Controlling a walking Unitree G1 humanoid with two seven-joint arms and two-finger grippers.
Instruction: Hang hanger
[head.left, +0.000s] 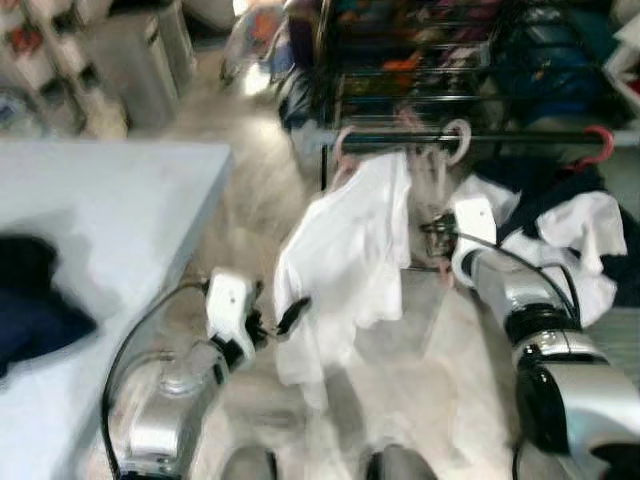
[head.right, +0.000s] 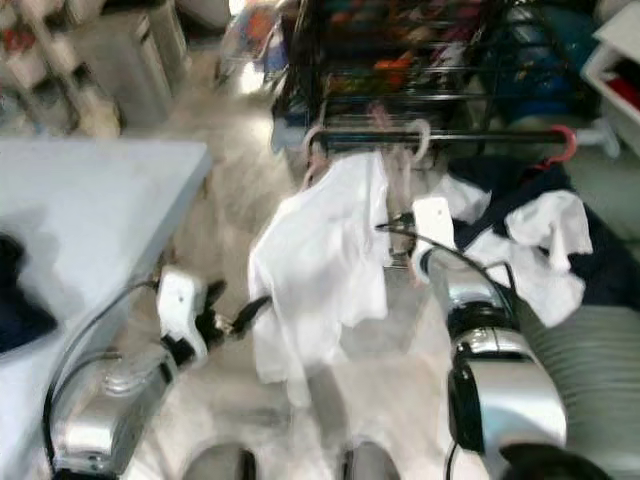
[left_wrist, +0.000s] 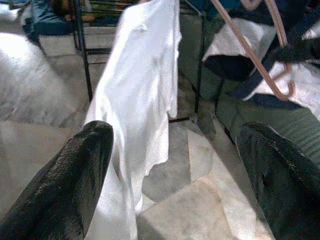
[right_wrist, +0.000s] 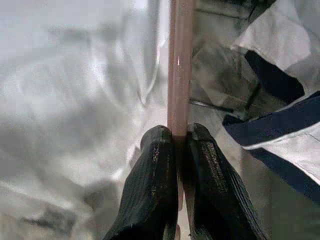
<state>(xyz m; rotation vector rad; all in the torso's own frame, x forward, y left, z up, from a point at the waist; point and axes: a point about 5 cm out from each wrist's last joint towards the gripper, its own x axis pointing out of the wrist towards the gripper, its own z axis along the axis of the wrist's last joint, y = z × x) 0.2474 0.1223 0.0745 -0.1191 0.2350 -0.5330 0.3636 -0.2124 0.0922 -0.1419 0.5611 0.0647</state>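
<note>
A white shirt (head.left: 345, 245) hangs on a pink hanger (right_wrist: 180, 65) whose hook (head.left: 458, 140) sits at the black rail (head.left: 480, 138) of a clothes rack. My right gripper (right_wrist: 181, 136) is shut on the pink bar of another, empty hanger, just right of the shirt. My left gripper (head.left: 290, 315) stands open low at the shirt's left edge, with nothing between its fingers (left_wrist: 75, 185); the shirt (left_wrist: 140, 100) hangs just ahead of it.
A red hanger (head.left: 600, 145) with white and navy clothes (head.left: 560, 235) hangs on the rail's right end. A pale table (head.left: 90, 230) with a dark garment (head.left: 30, 300) stands at my left. Shelves of clutter (head.left: 430, 50) stand behind the rack. My feet (head.left: 320, 465) are on the marble floor.
</note>
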